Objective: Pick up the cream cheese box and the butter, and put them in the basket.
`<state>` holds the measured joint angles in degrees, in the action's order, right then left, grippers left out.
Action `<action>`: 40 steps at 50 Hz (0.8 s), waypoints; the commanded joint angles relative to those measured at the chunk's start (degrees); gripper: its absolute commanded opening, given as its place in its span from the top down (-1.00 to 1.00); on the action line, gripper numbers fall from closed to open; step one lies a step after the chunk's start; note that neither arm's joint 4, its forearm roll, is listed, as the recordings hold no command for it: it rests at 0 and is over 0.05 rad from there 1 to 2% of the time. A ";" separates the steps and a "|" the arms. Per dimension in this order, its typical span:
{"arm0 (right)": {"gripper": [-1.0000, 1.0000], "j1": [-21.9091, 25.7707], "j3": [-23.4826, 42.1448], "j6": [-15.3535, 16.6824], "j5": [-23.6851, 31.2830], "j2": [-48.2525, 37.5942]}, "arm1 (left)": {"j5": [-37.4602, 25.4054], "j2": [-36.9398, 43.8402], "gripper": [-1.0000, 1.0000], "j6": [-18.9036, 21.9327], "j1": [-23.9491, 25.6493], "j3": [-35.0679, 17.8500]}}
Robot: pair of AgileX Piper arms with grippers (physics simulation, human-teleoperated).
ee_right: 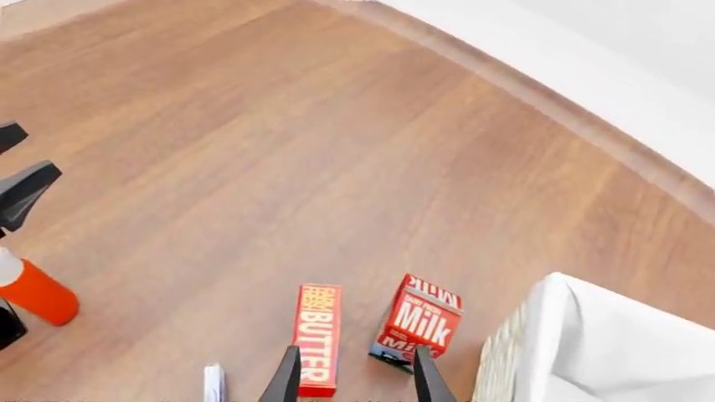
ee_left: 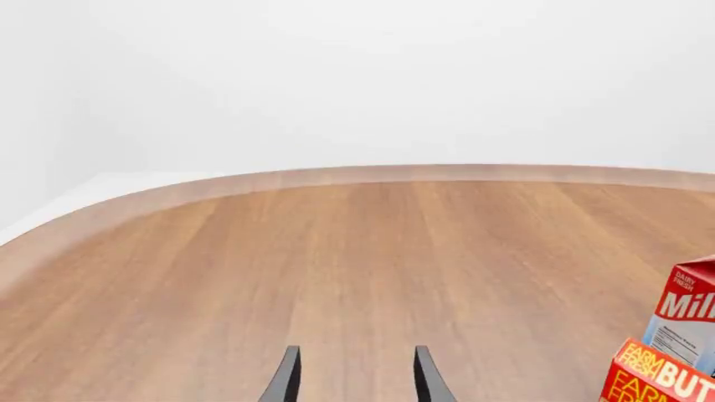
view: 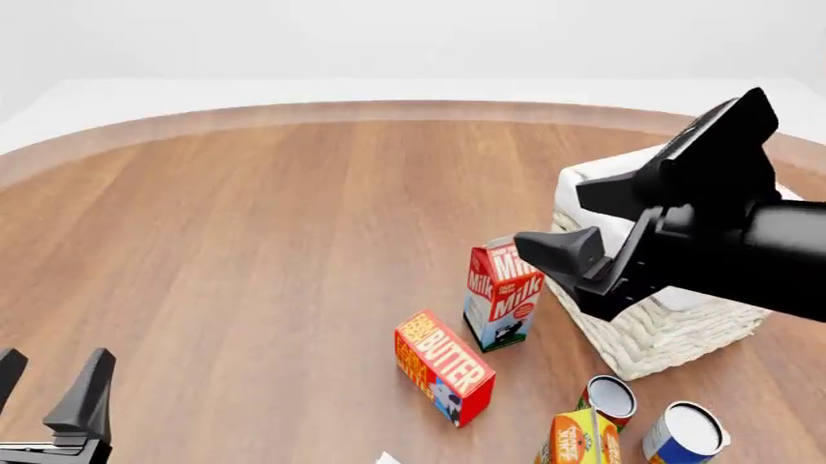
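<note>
We saw the butter [view: 443, 367] lying at lower centre of the front view, just beside the upright milk carton [view: 502, 295], basket [view: 645, 348] at right, right gripper [ee_right: 352, 374] raised, fingers spread, empty, left gripper [view: 45, 387] lower left, fingers apart, holding nothing.

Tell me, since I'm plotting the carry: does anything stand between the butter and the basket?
Yes. In the front view the milk carton stands upright between the butter and the basket, close to the basket's near-left wall. A straight slide would hit it; lifting over it or going round looks safer.
</note>
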<state>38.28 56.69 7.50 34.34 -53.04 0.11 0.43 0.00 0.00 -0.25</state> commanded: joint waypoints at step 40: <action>-1.00 2.32 1.95 -5.52 -2.45 -17.72 | 0.00 0.00 -1.00 0.00 0.00 0.00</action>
<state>40.38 58.47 2.38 32.77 -66.46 0.11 0.43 0.00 0.00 -0.25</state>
